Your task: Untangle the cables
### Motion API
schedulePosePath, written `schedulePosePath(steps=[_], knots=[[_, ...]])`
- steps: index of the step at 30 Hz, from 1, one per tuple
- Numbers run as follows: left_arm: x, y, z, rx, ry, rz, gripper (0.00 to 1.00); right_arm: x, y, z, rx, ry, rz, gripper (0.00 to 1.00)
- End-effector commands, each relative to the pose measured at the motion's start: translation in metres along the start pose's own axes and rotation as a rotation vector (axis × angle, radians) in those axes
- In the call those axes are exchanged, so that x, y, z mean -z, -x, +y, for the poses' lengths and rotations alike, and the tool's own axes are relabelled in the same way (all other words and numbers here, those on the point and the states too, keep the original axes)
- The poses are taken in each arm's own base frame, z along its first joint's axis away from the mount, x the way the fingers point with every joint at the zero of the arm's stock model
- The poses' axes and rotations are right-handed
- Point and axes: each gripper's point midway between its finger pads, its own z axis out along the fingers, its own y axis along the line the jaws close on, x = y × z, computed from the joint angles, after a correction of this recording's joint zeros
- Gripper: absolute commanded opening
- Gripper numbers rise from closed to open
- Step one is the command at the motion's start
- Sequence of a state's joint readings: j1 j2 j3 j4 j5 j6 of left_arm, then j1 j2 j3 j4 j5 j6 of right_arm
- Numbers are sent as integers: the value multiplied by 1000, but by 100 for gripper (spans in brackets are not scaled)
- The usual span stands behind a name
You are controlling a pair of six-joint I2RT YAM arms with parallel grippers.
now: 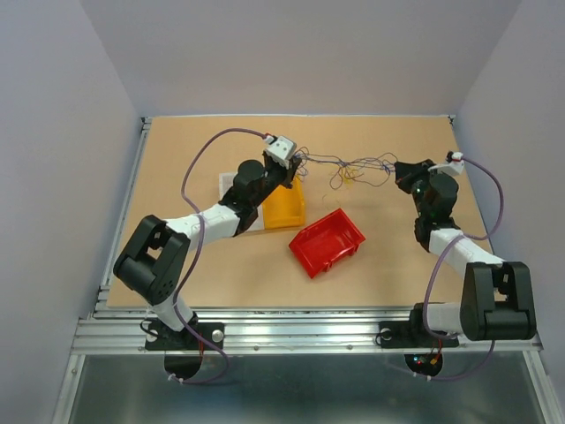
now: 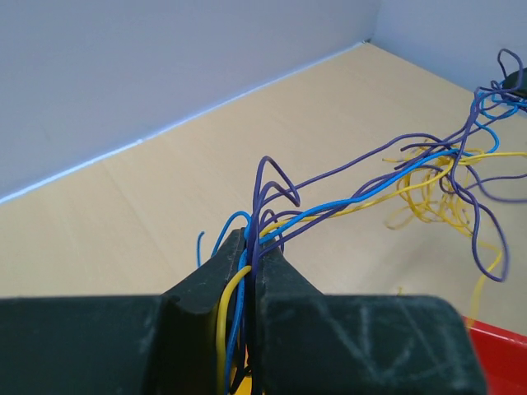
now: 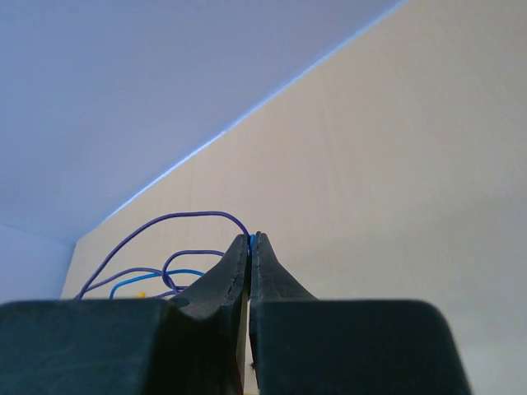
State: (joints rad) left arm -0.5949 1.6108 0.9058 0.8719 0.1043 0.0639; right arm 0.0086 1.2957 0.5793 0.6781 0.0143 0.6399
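Note:
The cables (image 1: pixel 349 165) are thin purple, blue and yellow wires stretched in a loose tangle between my two grippers, above the back of the table. My left gripper (image 1: pixel 298 162) is shut on one end of the bunch. In the left wrist view the left gripper (image 2: pixel 254 240) pinches several purple, blue and yellow strands (image 2: pixel 387 177) that run off to the right. My right gripper (image 1: pixel 399 169) is shut on the other end. In the right wrist view the right gripper (image 3: pixel 250 239) clamps purple and blue strands (image 3: pixel 165 222) at its tips.
A red bin (image 1: pixel 327 241) lies tilted at the middle of the table. An orange bin (image 1: pixel 284 205) sits under the left wrist, beside a white sheet (image 1: pixel 231 183). Grey walls enclose the table (image 1: pixel 380 256) on three sides.

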Motion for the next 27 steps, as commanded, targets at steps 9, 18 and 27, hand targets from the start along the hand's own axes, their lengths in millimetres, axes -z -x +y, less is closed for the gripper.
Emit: schedulePosePath(steps=[9, 18, 27], knots=[[-10, 30, 73, -51, 316, -52, 46, 62, 44, -128, -196, -515, -327, 1], [-42, 38, 39, -36, 106, 9, 82, 39, 47, -15, -56, 8, -101, 1], [-28, 46, -57, -134, -402, -17, 91, 30, 44, 94, 93, 416, 96, 1]])
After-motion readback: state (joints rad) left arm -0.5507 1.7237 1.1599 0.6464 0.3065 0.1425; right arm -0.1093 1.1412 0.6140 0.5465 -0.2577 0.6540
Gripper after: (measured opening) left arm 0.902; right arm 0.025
